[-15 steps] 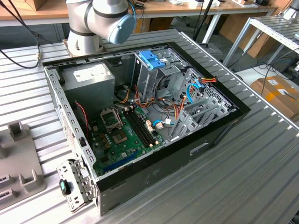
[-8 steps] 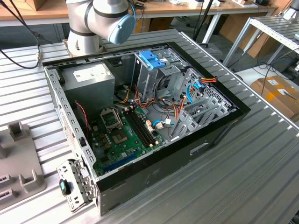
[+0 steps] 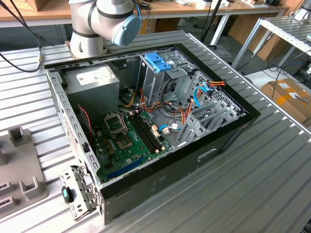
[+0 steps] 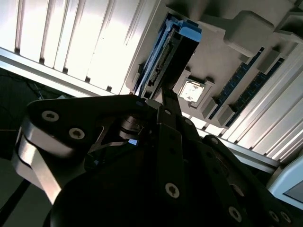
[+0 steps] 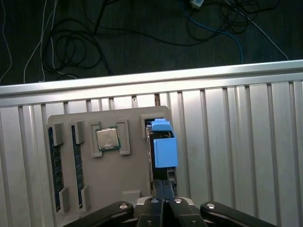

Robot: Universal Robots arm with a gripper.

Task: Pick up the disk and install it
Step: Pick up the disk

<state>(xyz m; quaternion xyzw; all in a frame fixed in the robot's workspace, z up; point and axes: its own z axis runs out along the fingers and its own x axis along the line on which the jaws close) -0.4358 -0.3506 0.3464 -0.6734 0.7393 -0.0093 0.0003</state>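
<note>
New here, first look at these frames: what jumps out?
The open computer case sits centre in the exterior view, a blue latch bright atop its drive cage. In the first wrist view the disk stands on edge in a grey tray, a processor chip in the next pocket, with the gripper close by the disk.

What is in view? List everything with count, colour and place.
disk: one, dark with light blue rails, on edge in the holder's slot
holder: one, grey, on the table
processor chip: one, silver, in the holder
memory sticks: two, dark, in holder slots
computer case: one, black, on the table
power supply: one, grey, inside the case
latch: one, blue, atop the drive cage
arm: one, grey and blue, behind the case
claw: one, black, at the disk
</note>
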